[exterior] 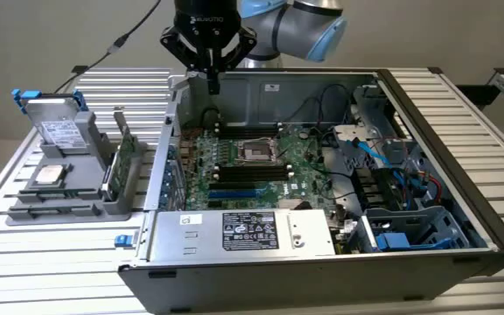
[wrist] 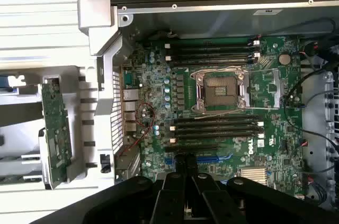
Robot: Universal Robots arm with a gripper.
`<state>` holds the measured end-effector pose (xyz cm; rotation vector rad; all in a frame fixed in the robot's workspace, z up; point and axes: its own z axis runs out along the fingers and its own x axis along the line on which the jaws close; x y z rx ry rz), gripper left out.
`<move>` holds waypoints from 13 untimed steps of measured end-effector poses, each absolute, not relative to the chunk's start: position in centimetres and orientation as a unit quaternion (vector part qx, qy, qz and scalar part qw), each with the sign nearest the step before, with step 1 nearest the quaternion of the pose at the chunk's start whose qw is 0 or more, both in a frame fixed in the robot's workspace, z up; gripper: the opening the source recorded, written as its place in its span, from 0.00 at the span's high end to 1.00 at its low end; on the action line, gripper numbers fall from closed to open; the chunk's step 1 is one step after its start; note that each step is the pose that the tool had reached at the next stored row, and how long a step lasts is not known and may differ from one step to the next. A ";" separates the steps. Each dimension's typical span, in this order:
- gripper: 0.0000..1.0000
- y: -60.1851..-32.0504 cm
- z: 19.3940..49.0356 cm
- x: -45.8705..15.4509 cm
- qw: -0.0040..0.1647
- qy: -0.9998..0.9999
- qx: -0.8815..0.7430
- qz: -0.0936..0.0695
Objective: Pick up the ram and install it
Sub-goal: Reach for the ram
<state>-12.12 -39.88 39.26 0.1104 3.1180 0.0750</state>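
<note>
Exterior view shows the pincer (exterior: 212, 84) hanging over the back corner of the open computer case (exterior: 427, 105), on the exterior view's left. Its two fingers are pressed together and nothing can be seen between them. The wrist view agrees: the closed fingertips (wrist: 185, 164) point down at the motherboard (wrist: 159, 91), near the dark memory slots (wrist: 214, 127), and they carry no board.

The ram (exterior: 108, 178) seems to be the narrow green stick standing on its edge in the grey holder (exterior: 68, 209) on the bench (exterior: 42, 262). It is just beside the taller card (exterior: 126, 147) and well apart from the pincer, so the picking up is not yet done.

Such a stick is probably very light and stiff, but thin and easy to damage. The safest hold would be across its two flat faces near the upper long edge, at the middle of its length. This leaves the contact edge free, and the stick does not tilt.
</note>
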 end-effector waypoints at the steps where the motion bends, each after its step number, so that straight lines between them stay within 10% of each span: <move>1: 0.90 -39.9 39.3 -12.1 0.010 0.999 0.035 0.024; 13: 0.90 -39.9 39.2 -13.5 0.004 0.999 0.036 0.024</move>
